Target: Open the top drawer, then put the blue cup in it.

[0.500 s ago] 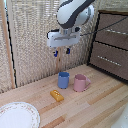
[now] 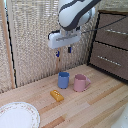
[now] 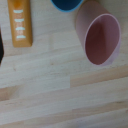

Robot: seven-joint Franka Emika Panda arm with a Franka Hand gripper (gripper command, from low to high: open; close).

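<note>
The blue cup (image 2: 63, 80) stands upright on the wooden table, and only its rim (image 3: 66, 4) shows in the wrist view. My gripper (image 2: 63, 51) hangs well above it, open, with nothing between its fingers. On the exterior view's right stands the dark brown cabinet. Its top drawer (image 2: 114, 29) is shut, the silver bar handle (image 2: 118, 32) across its front, and it lies well away from the gripper.
A pink mug (image 2: 80, 83) (image 3: 102, 37) stands right beside the blue cup. An orange block (image 2: 57, 95) (image 3: 20, 22) lies in front of the cups. A patterned plate (image 2: 17, 116) sits near the front corner. The lower drawer (image 2: 109, 60) is shut. A woven screen (image 2: 35, 45) stands behind.
</note>
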